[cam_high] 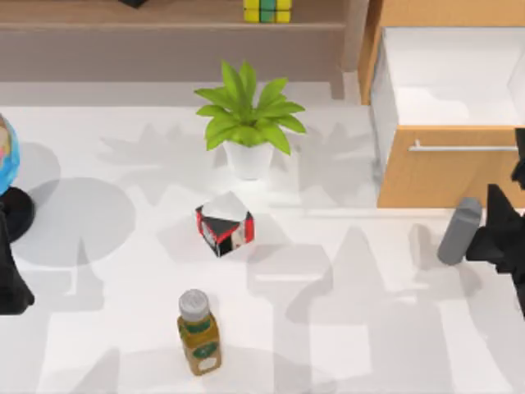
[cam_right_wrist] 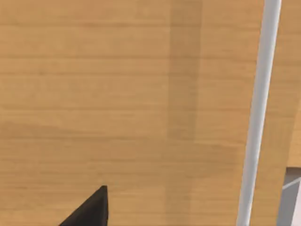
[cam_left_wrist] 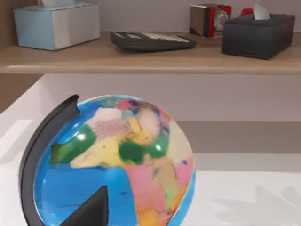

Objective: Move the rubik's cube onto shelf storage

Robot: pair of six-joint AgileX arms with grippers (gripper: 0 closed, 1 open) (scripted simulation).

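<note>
**Cube on the shelf, arms back at the edges: what I would still watch**

From the top view, the rubik's cube (cam_high: 267,10) already sits on the shelf storage (cam_high: 164,15), toward the board's right end and near the beige post (cam_high: 354,41). It appears upright and square on the board, though its far side runs past the frame, so I cannot confirm how deep it sits. I judge the task essentially done.

My left arm (cam_high: 10,271) is parked at the worktop's left edge beside the globe (cam_high: 8,164); its wrist camera looks straight at the globe (cam_left_wrist: 113,165). I cannot tell whether the left pincer is apart or together. My right arm (cam_high: 504,234) sits at the right edge, against the drawer cabinet front (cam_high: 447,176) below the silver handle (cam_high: 463,148), with a grey cylinder (cam_high: 459,231) that is part of it. The right pincer's state I cannot tell either.

The risks, as I judge them:
- Any sweep of the right arm could scrape the cabinet front, since its wrist camera is pressed close to the wood (cam_right_wrist: 117,94).
- A left-arm move could knock the globe, which is very near.
- Reaching for the shelf again might nudge the cube off or clip the potted plant (cam_high: 248,123).
</note>
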